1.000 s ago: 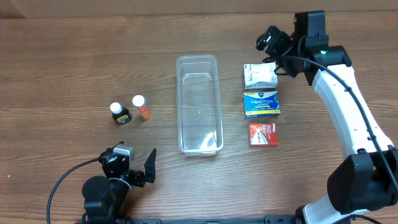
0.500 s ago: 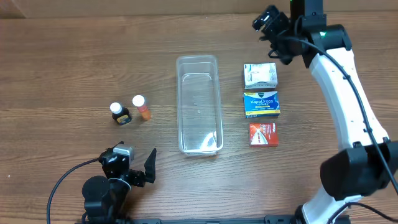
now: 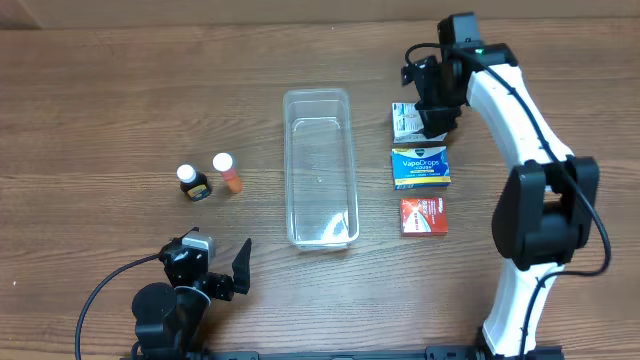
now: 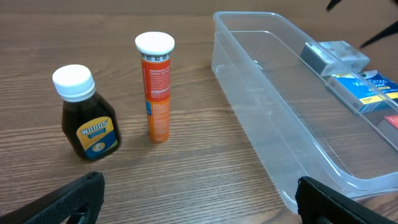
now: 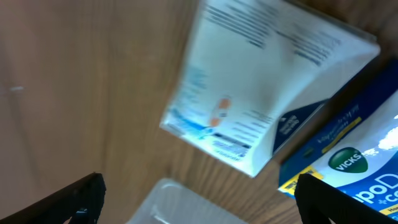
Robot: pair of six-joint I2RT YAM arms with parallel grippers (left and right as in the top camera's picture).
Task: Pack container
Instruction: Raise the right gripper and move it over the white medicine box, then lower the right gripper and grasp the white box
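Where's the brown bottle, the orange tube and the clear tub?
Brown bottle (image 4: 95,135), white cap: left wrist view, label.
Orange tube (image 4: 157,94), white cap: left wrist view, middle.
Clear plastic tub (image 3: 287,170): overhead view, centre.

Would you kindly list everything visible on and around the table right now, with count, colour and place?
clear plastic rectangular container: one, transparent, empty, centre of the table.
white cardboard box: one, white with blue print, right of the container, far end of the box column.
blue Vicks VapoDrops box: one, blue and yellow, middle of that column.
red cardboard box: one, red, near end of the column.
dark brown bottle with white cap: one, upright, left of the container.
orange tube with white cap: one, upright, between bottle and container.
wooden table: one, brown.
left gripper: one, black, open, near edge.
right gripper: one, black, open, above the white box.
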